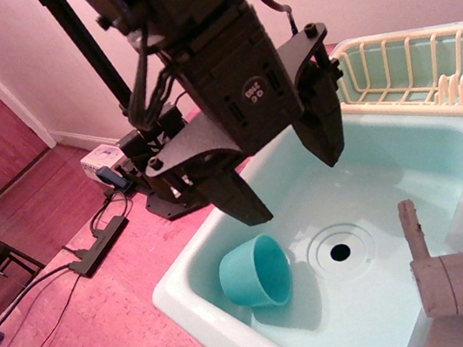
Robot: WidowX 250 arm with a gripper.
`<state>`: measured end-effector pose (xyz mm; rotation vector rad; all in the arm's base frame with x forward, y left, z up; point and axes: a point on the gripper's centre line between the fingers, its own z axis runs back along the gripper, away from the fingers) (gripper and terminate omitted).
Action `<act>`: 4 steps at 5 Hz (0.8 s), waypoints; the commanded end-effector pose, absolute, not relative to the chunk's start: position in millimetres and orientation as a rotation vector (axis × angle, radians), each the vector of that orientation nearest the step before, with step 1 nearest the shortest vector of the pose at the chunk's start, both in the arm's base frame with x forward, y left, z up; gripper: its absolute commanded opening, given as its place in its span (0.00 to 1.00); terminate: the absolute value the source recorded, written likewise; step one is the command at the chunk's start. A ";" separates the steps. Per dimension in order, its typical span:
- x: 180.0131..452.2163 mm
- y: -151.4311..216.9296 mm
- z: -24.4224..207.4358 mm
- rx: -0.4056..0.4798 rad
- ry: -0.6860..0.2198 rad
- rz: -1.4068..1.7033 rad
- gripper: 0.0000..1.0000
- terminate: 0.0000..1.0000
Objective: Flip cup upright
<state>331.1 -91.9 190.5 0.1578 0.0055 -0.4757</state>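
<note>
The teal cup [256,273] lies on its side on the floor of the mint-green sink basin [407,172], near the front left wall, its open mouth facing right toward the drain [340,251]. No handle shows from here. My gripper [291,189] hangs above the basin, up and to the right of the cup, apart from it. Its two black fingers [239,194] are spread wide, with nothing between them.
A cream dish rack [413,65] stands behind the basin at the right. A grey faucet and pipe [460,278] rise at the front right. Beyond the sink's left edge, cables, a power strip [97,245] and the arm's stand sit on the reddish table top.
</note>
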 end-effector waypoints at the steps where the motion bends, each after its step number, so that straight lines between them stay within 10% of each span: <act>1: 331.1 -91.9 190.5 0.158 0.005 -0.476 1.00 0.00; 4: 299.0 -109.0 173.0 0.112 0.030 -0.572 1.00 0.00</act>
